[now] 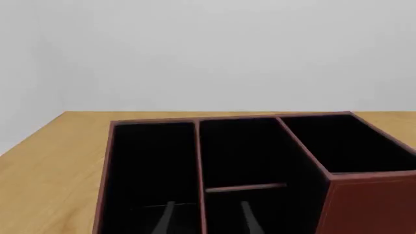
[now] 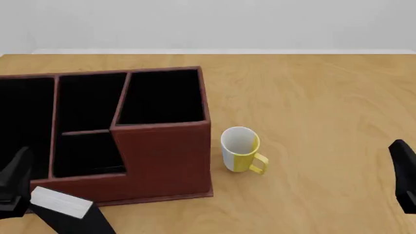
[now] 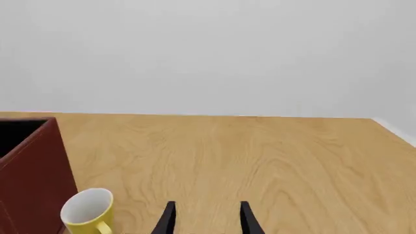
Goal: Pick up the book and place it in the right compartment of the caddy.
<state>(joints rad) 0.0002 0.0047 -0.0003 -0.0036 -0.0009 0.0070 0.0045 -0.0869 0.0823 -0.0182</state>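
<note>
1. The caddy (image 2: 130, 146), a reddish-brown box organiser with black-lined sections, stands on the wooden table (image 2: 312, 97) at about 9 o'clock in the front view.
2. The right compartment (image 2: 162, 97) is the tallest section, with a high front wall, at the end of the caddy nearest the mug; it is empty.
3. The book (image 2: 68, 212) lies at about 7 o'clock in the front view, just in front of the caddy's low front edge, its white page edge showing and its black cover running off the bottom of the frame.
4. A white-and-yellow mug (image 2: 240, 148) stands upright just beside the caddy, at its 3 o'clock, handle towards the camera.
5. The left gripper (image 1: 206, 219) hangs by the front edge of the caddy's left section, fingers parted with nothing between them.
6. The right gripper (image 3: 206, 219) hovers over bare table at the mug's 3 o'clock, well apart from it, fingers likewise parted and holding nothing.
</note>
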